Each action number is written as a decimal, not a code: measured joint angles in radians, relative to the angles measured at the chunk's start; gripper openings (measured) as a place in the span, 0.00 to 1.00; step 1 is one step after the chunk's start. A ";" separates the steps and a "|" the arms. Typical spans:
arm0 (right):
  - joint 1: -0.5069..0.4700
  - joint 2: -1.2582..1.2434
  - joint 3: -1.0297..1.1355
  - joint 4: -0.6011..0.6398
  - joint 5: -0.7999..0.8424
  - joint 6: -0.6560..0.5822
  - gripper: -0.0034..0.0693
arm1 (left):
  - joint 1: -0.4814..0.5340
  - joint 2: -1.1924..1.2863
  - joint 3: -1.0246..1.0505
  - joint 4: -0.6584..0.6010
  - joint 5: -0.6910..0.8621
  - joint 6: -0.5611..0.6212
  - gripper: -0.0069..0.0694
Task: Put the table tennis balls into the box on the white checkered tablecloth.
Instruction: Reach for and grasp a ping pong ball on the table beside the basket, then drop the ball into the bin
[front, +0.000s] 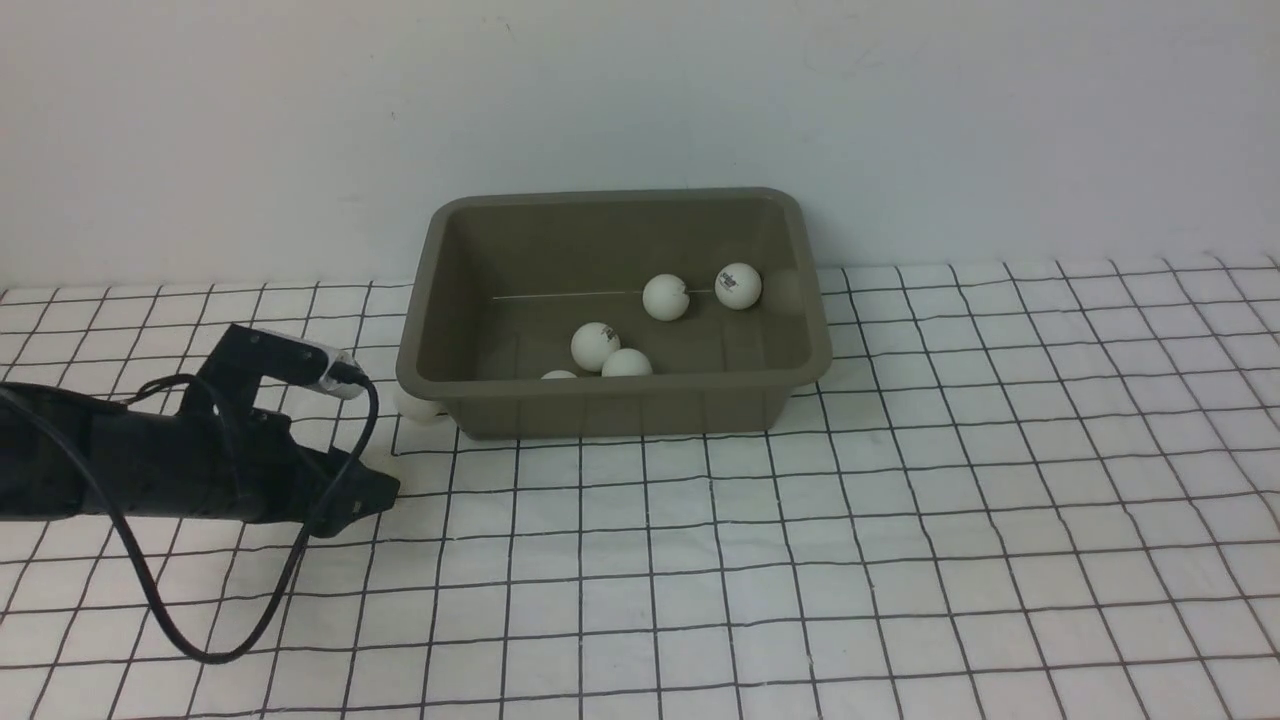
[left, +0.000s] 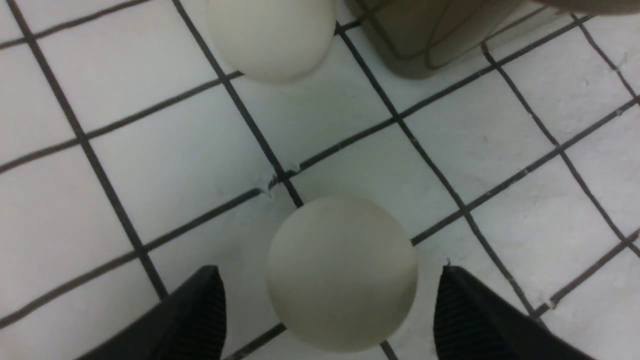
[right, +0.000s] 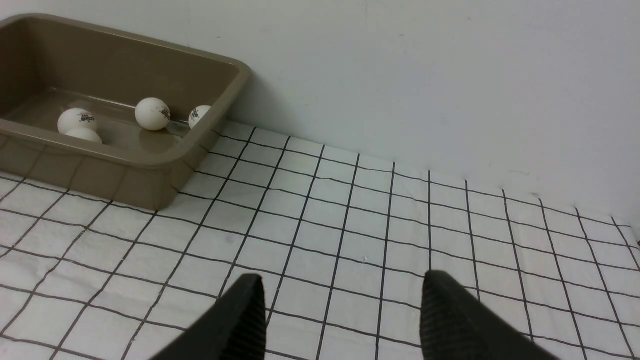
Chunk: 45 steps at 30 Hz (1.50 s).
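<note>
My left gripper (left: 330, 310) is spread wide around one matte white ball (left: 342, 272) on the white checkered tablecloth (front: 900, 560), fingers clear of it on both sides. A second loose ball (left: 272, 37) lies beyond it, beside the corner of the olive-grey box (front: 615, 405) at centre frame. Five balls (front: 666, 297) sit inside the box. My right gripper (right: 340, 320) hangs spread and empty over bare cloth.

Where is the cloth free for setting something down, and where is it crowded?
Free: the tablecloth in front of and right of the box. Crowded: by the box's left front corner, where the open left gripper straddles one ball, another ball beyond.
</note>
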 joint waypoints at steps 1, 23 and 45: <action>0.000 0.000 0.000 0.000 0.000 0.000 0.58 | 0.000 0.007 -0.004 -0.002 0.001 0.000 0.75; 0.000 0.000 0.000 0.000 0.001 -0.001 0.58 | 0.000 -0.217 -0.032 -0.082 0.091 0.080 0.53; 0.000 0.000 0.000 0.001 0.002 -0.001 0.58 | -0.165 0.062 -0.458 0.030 0.218 -0.032 0.67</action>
